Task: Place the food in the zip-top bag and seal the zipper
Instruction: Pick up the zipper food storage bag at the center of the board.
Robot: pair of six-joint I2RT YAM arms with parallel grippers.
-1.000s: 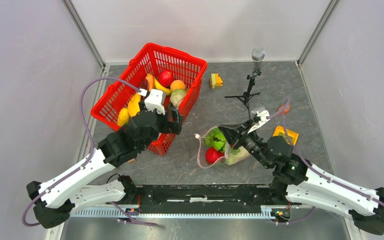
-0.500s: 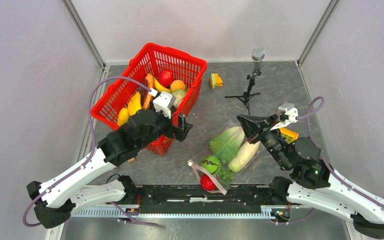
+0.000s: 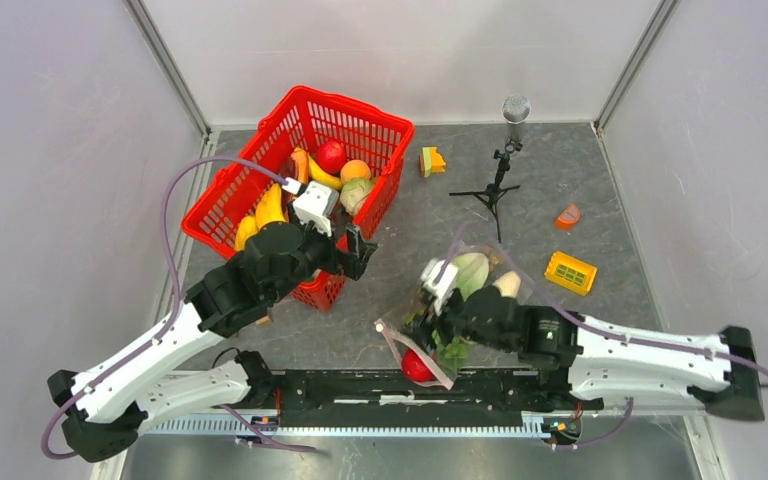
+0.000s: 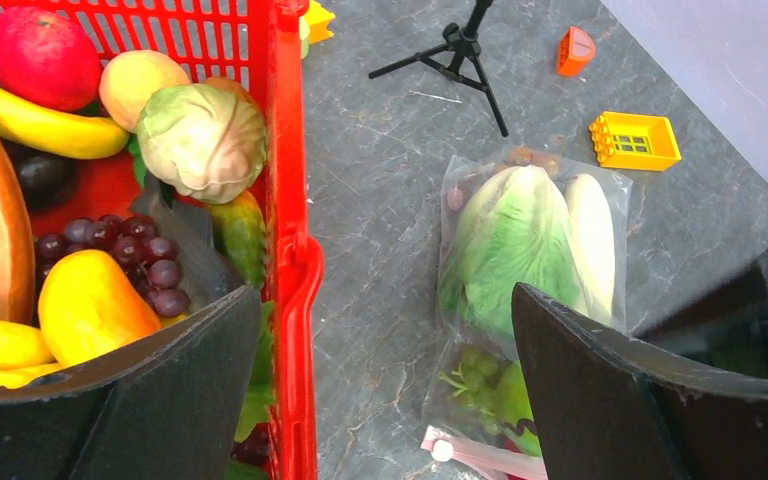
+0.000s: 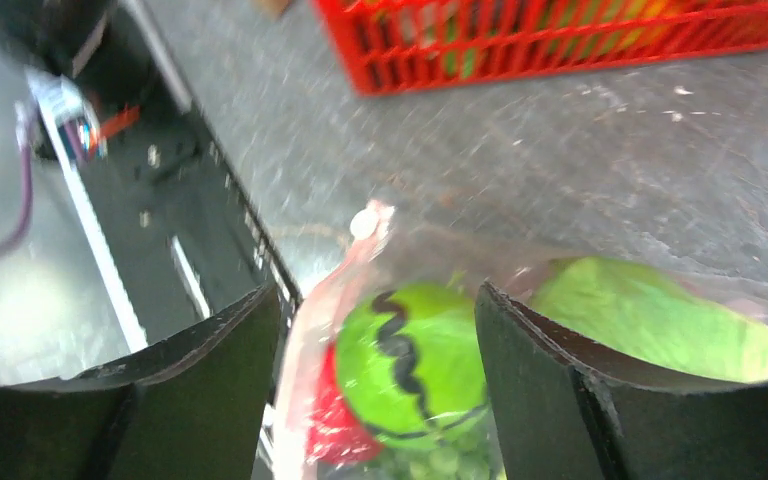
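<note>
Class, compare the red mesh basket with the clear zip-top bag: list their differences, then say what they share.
The red basket is stiff, coloured mesh; the zip-top bag is soft and see-through. The basket is larger than the bag. The basket stands open-topped; the bag lies flat. Both hold toy food on the grey table.

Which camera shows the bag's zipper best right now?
Top external: the pink zipper shows end to end, unblurred, along the near edge of the bag. Right wrist has it close but motion-blurred. Left wrist catches only a short piece at the frame's bottom.
</note>
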